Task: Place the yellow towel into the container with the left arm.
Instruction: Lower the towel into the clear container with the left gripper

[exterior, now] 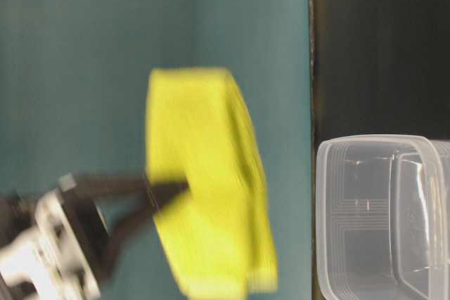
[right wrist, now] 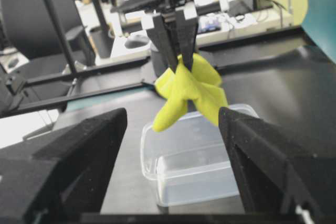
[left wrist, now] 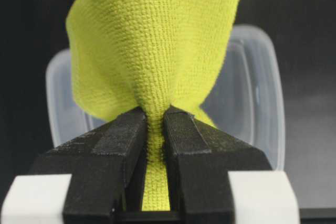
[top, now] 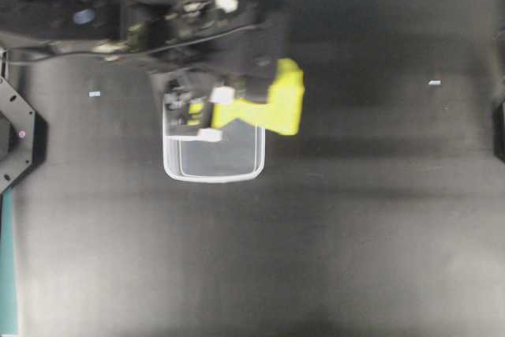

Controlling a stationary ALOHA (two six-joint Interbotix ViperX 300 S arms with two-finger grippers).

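Yellow towel (left wrist: 152,61): pinched at one bunched fold and hanging free in the air, clear of the bench (top: 355,234). I read it as directly over, or just past, the far rim of the container.
Container (top: 213,173): clear tub, upright on the bench, nothing inside that I can see. In the overhead view the cloth overlaps only its upper right corner.
Left tool (left wrist: 154,124): closed almost fully, fingers clamped on a narrow gather of the towel; the rest fans out beyond the fingertips.
Right tool (right wrist: 173,129): spread wide, holding nothing, parked well back from the tub and facing it.
Step in hand: I judge this as carry-and-align, with the lowering not yet begun.
Alignment: I would centre the hanging bulk over the tub opening, not the tool itself, since the cloth hangs off to one side.
Descent: I would lower until the loose end folds onto the tub floor, then part the fingers.
Risk: releasing too high or off-centre could leave a corner draped over the rim.
Image quality: the table-level view is blurred, so I cannot confirm clearance there.
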